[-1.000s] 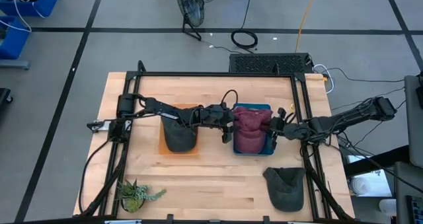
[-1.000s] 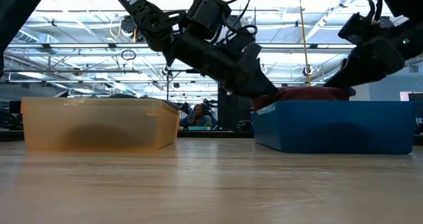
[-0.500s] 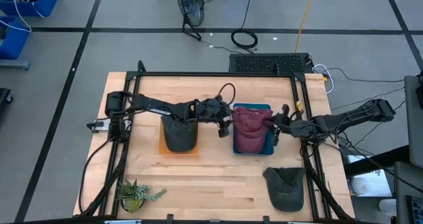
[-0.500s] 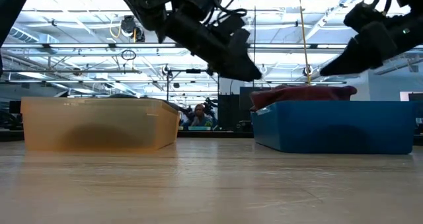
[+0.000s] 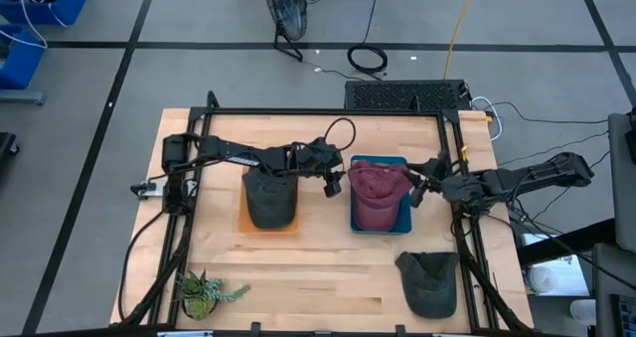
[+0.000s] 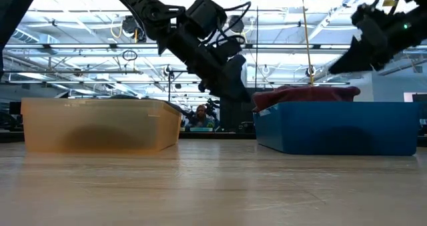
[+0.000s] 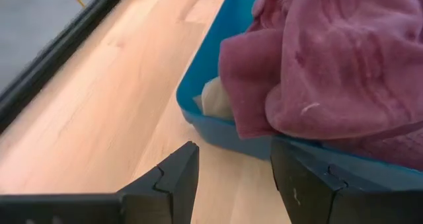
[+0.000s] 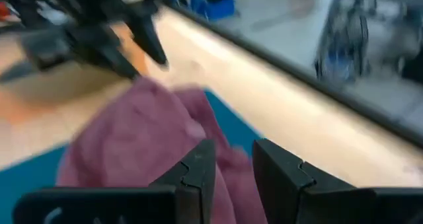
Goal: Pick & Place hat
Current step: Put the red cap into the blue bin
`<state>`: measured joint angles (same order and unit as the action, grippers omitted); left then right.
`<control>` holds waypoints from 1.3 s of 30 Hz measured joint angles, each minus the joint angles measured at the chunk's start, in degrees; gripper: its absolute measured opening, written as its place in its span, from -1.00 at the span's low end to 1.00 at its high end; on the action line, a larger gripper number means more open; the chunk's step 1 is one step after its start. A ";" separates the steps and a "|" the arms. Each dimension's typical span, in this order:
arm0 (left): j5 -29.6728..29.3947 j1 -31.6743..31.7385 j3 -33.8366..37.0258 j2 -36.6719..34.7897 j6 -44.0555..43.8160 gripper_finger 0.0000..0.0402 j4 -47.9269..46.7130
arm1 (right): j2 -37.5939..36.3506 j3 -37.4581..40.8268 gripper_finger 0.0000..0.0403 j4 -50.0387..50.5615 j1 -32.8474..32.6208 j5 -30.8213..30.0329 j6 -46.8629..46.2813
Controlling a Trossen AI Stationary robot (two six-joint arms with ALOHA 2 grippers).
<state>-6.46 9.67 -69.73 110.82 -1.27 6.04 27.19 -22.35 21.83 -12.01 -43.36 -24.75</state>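
- maroon hat [image 5: 376,193] lies in blue bin [image 5: 404,214], centre-right of frame
- left gripper [image 5: 334,183] just left of bin, fingers spread, empty
- right gripper [image 5: 421,191] at bin's right edge, fingers apart, empty

Table [image 5: 318,267] light wood, smooth, matt with visible grain. Maroon hat [image 5: 376,193] soft cloth, slightly fuzzy, wrinkled. Blue bin [image 6: 333,126] smooth plastic, slight sheen. Orange bin [image 6: 100,123] translucent plastic, matt. Two dark hats [image 5: 270,200] [image 5: 429,282] matt cloth. Gripper fingers [image 7: 173,178] dark matt plastic.
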 joint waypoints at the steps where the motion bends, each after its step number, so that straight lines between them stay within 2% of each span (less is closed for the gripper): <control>1: -0.02 0.00 0.00 -0.09 0.28 -0.05 0.06 | -0.01 0.00 -0.56 2.46 0.00 0.03 -2.91; 6: -0.01 0.00 0.00 -0.13 0.51 -0.05 0.49 | -0.16 0.02 -0.56 6.77 0.02 0.10 -8.96; 9: -0.02 0.00 -0.02 -0.15 1.13 -0.05 -0.32 | -0.20 -0.19 -0.56 4.98 0.02 0.53 -7.28; 14: -0.02 0.11 -0.02 -2.07 2.32 -0.05 -3.23 | -0.16 -2.49 -0.56 1.54 0.02 7.20 -0.59; 17: 0.67 0.04 -0.02 -4.33 2.48 -0.05 -4.69 | -0.20 -2.84 -0.56 0.97 -0.03 9.19 0.08; 20: 3.68 -0.40 -0.02 -5.68 2.29 -0.05 -6.47 | -0.11 -2.84 -0.56 5.28 -0.07 9.40 -4.11; 23: 3.45 -1.26 -0.02 -5.75 2.27 -0.05 -6.16 | -0.14 -2.84 -0.56 12.94 -0.07 9.18 -10.69; 27: 2.55 -1.72 -0.04 -3.21 2.10 -0.05 -2.92 | -0.14 -2.84 -0.56 21.93 0.06 8.94 -18.79; 29: 2.43 -1.71 -0.02 -1.73 1.66 -0.05 -0.82 | -0.14 -2.68 -0.56 23.14 0.11 7.90 -20.83; 33: 2.40 -1.57 -0.04 0.87 1.13 -0.05 3.46 | -0.12 -2.40 -0.56 22.51 0.13 7.37 -20.65; 39: 1.97 -0.28 -0.04 3.19 0.74 -0.05 4.82 | -0.14 -2.40 -0.56 21.07 0.88 6.65 -17.98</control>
<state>-4.49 9.39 -69.78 114.01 -0.53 10.86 27.05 -24.75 42.91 -11.13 -36.72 -42.73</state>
